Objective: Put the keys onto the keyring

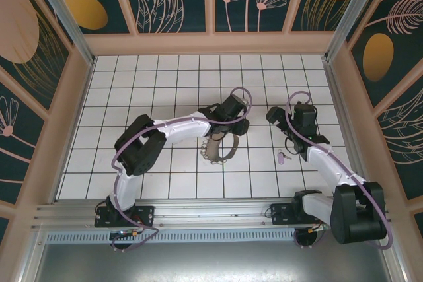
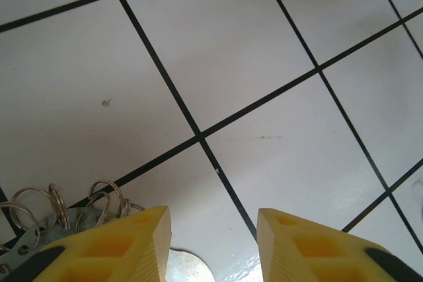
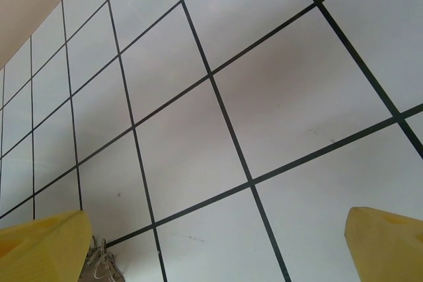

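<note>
The keyring [image 1: 217, 148] is a grey-brown loop with small metal rings, lying on the white tiles at the centre. My left gripper [image 1: 238, 126] hovers just beyond its far right side. In the left wrist view its yellow fingers [image 2: 142, 242] stand apart over bare tile. Wire rings of the keyring [image 2: 63, 204] sit beside the left finger, and a round metal piece [image 2: 187, 267] lies low between them. One small lilac-pink key [image 1: 283, 157] lies about three tiles right of the loop. My right gripper [image 1: 275, 117] hangs wide open beyond the key, with nothing between its fingers [image 3: 46, 246].
The tiled floor is walled by pale wood edges [image 1: 78, 104] on the left, back and right. A metal rail [image 1: 211, 212] with both arm bases runs along the near edge. A bit of the keyring's rings [image 3: 100, 263] shows at the bottom left of the right wrist view.
</note>
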You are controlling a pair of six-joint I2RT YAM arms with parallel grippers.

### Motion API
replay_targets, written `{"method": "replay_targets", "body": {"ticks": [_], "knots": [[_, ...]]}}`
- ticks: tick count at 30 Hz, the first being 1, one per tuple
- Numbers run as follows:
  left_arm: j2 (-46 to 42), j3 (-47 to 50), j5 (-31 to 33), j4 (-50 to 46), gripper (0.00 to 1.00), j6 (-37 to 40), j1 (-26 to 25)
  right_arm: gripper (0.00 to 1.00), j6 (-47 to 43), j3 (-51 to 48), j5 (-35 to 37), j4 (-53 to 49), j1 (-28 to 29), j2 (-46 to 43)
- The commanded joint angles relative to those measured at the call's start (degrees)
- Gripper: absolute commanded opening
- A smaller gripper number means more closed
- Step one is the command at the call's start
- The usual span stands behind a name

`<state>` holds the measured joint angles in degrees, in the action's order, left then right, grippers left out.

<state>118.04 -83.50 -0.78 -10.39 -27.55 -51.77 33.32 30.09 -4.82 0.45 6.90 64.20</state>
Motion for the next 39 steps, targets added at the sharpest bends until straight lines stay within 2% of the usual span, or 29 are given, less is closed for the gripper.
{"method": "replay_targets", "body": {"ticks": [1,28,39], "knots": [[1.51,-1.66,0.6,-1.47,0.39,-1.05,-0.51,0.99,-1.07,-0.91,-1.42,0.03,-0.72,-0.25],[5.35,-2.75,4.93,-2.78,0.38,-0.45,-0.55,0.99,-0.71,-1.96,-3.35,2.33,-1.61,0.35],[5.89,-3.32,9.05,-4.02,0.38,0.13,-0.58,0.99,-0.84,-2.05,-3.61,2.38,-1.76,0.08]]}}
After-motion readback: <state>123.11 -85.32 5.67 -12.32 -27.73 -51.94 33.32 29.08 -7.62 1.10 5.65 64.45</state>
